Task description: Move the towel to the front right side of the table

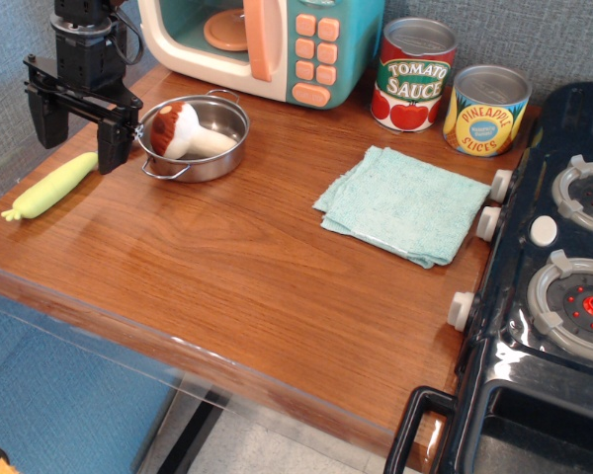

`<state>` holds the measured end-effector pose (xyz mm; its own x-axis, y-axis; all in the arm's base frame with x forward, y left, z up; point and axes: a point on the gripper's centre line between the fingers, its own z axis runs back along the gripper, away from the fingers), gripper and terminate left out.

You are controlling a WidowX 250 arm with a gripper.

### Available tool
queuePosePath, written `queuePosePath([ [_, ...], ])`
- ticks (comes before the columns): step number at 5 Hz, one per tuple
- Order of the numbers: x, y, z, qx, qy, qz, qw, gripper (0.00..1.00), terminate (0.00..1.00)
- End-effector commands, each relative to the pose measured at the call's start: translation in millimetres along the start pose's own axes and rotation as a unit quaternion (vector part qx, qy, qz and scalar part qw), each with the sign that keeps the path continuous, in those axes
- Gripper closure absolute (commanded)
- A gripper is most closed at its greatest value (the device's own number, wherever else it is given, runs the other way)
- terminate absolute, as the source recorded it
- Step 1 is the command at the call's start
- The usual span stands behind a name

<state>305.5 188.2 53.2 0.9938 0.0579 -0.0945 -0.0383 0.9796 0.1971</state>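
The light teal folded towel (405, 204) lies flat on the reddish-brown wooden table (227, 267), toward the right side, next to the black toy stove. My gripper (77, 128) hangs at the far left of the table, well away from the towel. Its two black fingers (112, 146) point down, spread apart and empty, just left of the steel pot and above the tip of a green toy vegetable.
A steel pot (203, 138) holds a toy mushroom (178, 130). A yellow-green toy vegetable (51, 188) lies at the left edge. A toy microwave (267, 44) and two cans (413, 74) (486, 111) stand at the back. The black stove (563, 267) fills the right.
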Motion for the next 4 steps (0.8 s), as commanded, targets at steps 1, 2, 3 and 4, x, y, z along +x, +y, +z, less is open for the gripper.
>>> queuePosePath([
  [1, 0, 0, 0, 0.0, 0.0, 0.0, 1.0, 0.0, 0.0],
  [2, 5, -14, -1, 0.02, 0.0, -0.01, 0.9997, 0.0, 0.0],
  [3, 12, -33, 3, 0.025, -0.014, -0.044, 0.9986, 0.0, 0.0],
  [4, 18, -69, 21, 0.024, -0.044, -0.073, 0.996, 0.0, 0.0],
])
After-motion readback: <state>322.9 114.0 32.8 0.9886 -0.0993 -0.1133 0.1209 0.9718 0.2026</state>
